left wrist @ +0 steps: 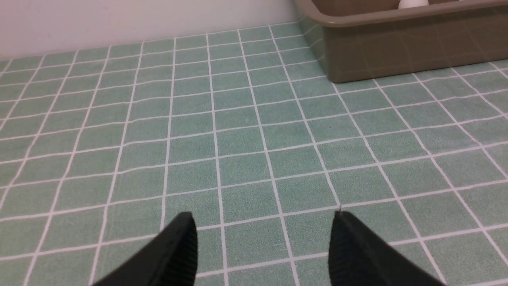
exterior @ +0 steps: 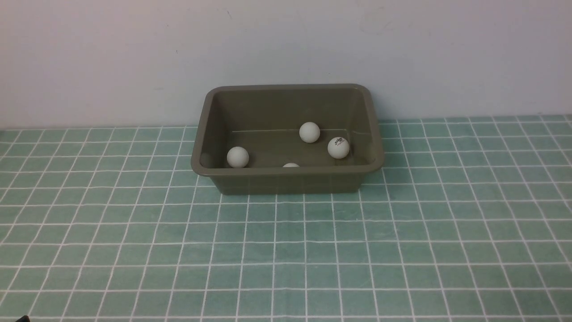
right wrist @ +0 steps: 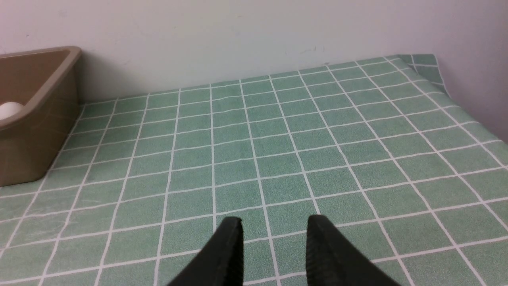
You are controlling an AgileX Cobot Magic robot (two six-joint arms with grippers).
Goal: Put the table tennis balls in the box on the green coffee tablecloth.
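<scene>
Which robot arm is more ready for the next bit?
The left tool, probably: it is open and empty, while the right tool is only partly open. But all four balls already sit in the box.

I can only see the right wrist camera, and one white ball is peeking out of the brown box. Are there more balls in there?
Observer: Yes. The front view shows four table tennis balls inside the box.
Operator: Does any have writing on it?
Observer: One does. The right-hand ball has a small dark logo.
Operator: What about the other pincer?
Observer: The left pincer is open and holds nothing, over the green coffee tablecloth.
</scene>
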